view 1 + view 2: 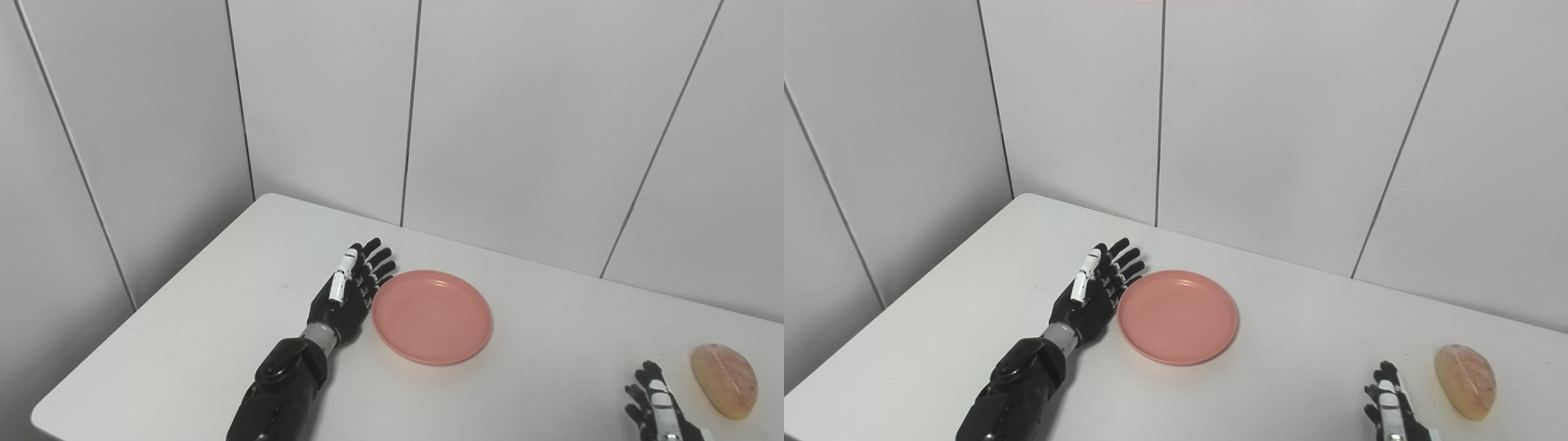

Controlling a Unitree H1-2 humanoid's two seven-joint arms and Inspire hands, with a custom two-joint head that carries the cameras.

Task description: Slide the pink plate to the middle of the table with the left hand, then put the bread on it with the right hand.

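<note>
The pink plate (432, 317) lies flat on the white table (196, 343), near its middle; the left hand (350, 291) stands on edge just beside the plate's left rim, its fingers (373, 263) stretched out and a little apart, holding nothing — whether they touch the rim I cannot tell. One plate, one bread (724, 380); the bread lies at the right side of the table, well apart from the plate. The right hand (654, 401) rests just left of the bread, fingers loosely apart, grasping nothing; no writing is readable anywhere.
</note>
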